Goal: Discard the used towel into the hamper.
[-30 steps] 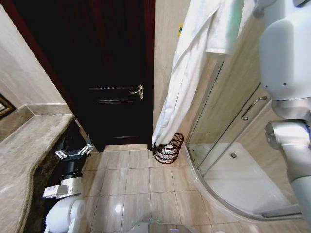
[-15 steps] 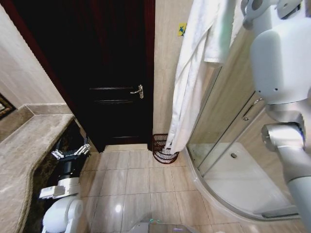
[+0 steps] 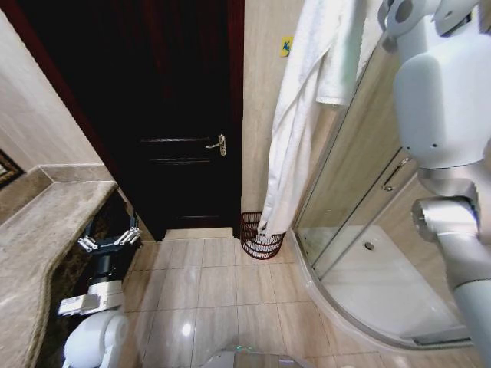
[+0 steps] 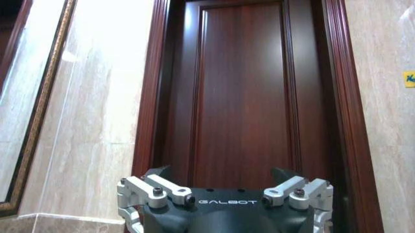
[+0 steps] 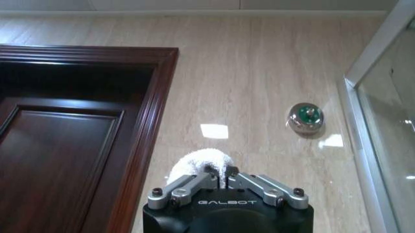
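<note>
Towel (image 3: 295, 115): white, long, hanging down from the top right of the head frame in front of the beige wall; its lower end reaches the hamper (image 3: 258, 235). Hamper is a small round dark reddish-brown ribbed basket on the tiled floor (image 3: 219, 287), centre of frame, in the corner between the dark wooden door (image 3: 180, 115) and the curved glass shower enclosure (image 3: 368, 230). Towel's bottom tip overlaps the hamper's right rim; can't tell if it is inside or just in front.

Right gripper (image 5: 220, 177): in the right wrist frame, lower centre, fingers clenched on a bunched white tuft of the towel (image 5: 201, 162), wall and a round chrome fitting (image 5: 306, 117) behind. Right arm's white shell fills the right edge of the head frame, raised high.

Left gripper (image 3: 109, 243): lower left of the head frame, low beside the marble counter (image 3: 38, 245), fingers spread apart, holding nothing. In the left wrist frame the left gripper (image 4: 225, 191) sits at bottom centre, jaws wide, facing the door (image 4: 243, 97).

Door handle (image 3: 218, 143) is silver-coloured, mid frame. Small yellow sticker (image 3: 285, 47) on the wall left of the towel.
</note>
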Tool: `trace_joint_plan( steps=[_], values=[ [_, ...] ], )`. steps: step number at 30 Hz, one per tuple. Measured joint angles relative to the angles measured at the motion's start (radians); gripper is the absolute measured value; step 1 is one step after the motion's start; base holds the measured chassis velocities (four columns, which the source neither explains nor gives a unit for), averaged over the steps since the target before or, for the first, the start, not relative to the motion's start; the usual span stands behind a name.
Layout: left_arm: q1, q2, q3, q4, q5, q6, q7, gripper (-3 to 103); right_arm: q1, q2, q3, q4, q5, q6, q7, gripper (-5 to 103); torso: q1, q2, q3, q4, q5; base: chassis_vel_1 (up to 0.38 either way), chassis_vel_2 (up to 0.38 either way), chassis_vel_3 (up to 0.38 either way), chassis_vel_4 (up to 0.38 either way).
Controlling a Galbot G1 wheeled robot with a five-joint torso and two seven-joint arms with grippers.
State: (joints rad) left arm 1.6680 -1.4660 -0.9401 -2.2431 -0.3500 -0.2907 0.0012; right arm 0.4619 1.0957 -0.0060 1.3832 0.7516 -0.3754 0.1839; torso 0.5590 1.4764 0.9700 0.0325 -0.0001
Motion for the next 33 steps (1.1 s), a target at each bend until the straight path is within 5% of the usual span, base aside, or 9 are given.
trace_joint_plan(
  steps=[33],
  values=[
    [0.011,-0.032,0.012,-0.021,0.026,-0.015,0.014,100,-0.154,-0.086,0.045,0.128,0.046,-0.041,-0.016,3,0.0,0.0,0.0,0.0,0.0002,-0.045,0.048,0.046,-0.051]
  ],
)
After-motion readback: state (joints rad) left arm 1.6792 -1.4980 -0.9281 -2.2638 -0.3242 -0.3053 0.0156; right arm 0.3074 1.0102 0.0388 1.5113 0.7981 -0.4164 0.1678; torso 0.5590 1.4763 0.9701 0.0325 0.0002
